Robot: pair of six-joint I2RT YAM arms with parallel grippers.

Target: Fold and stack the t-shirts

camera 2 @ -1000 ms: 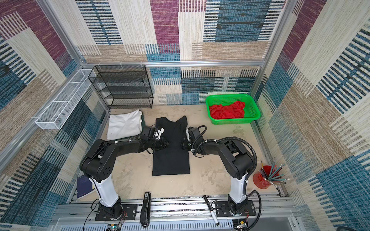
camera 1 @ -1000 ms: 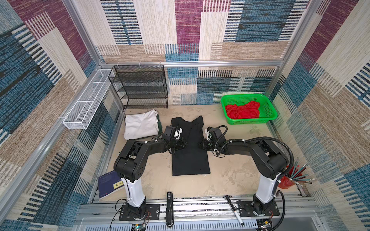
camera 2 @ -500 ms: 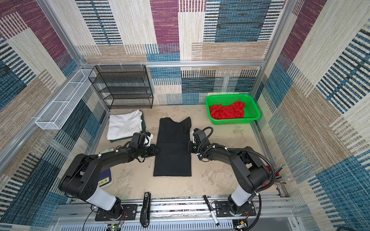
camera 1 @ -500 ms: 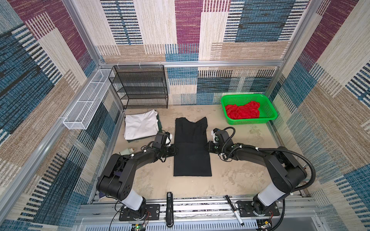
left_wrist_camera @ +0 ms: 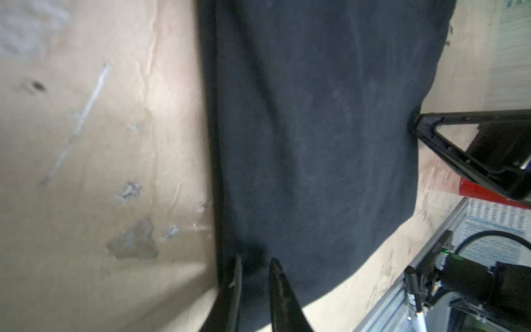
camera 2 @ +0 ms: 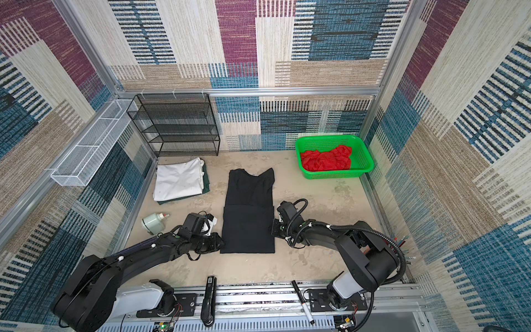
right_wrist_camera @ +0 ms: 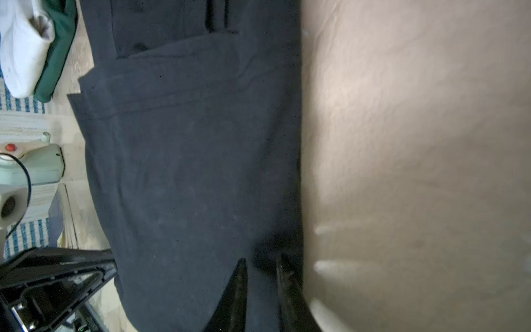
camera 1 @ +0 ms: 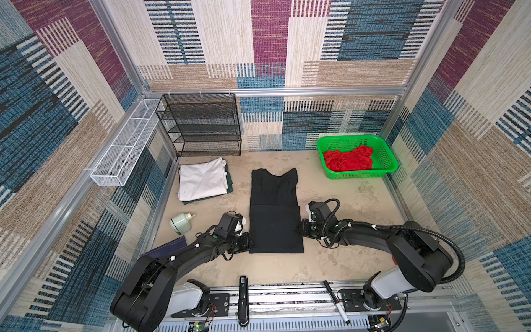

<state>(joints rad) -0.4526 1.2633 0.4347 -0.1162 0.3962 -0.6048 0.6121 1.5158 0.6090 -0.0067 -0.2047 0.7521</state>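
Two of the four shirts look finished. The white t-shirt point(camera 1: 201, 179) lies folded on top of the dark green t-shirt point(camera 1: 229, 184) at the upper left of the tabletop point(camera 1: 344, 201) in both top views.

The black t-shirt point(camera 1: 274, 212) is part way done. It lies flat at the centre of the frame as a narrow strip with the hem end already folded up once, the sleeves turned in and the collar end toward the back wall. By my reckoning it wants folding across its length again and then setting on the pile. The red t-shirt point(camera 1: 347, 161) looks untouched, crumpled in the green basket point(camera 1: 362, 174) at the upper right.

The left gripper point(camera 1: 246, 243) sits low against the strip's left edge near the folded bottom edge. The right gripper point(camera 1: 302, 228) sits against the right edge, slightly higher in the frame. In each wrist view the fingertips point(left_wrist_camera: 234, 281) stand a narrow gap apart over the cloth's border. Whether any cloth is pinched between them I cannot tell, as it is black on black and blurred.

Only a sliver of the green shirt shows from under the white one. No neck label can be made out on the black shirt, and the red one's shape is lost in its bunch. Both wrist views cut the fingers off at the lower edge of the frame
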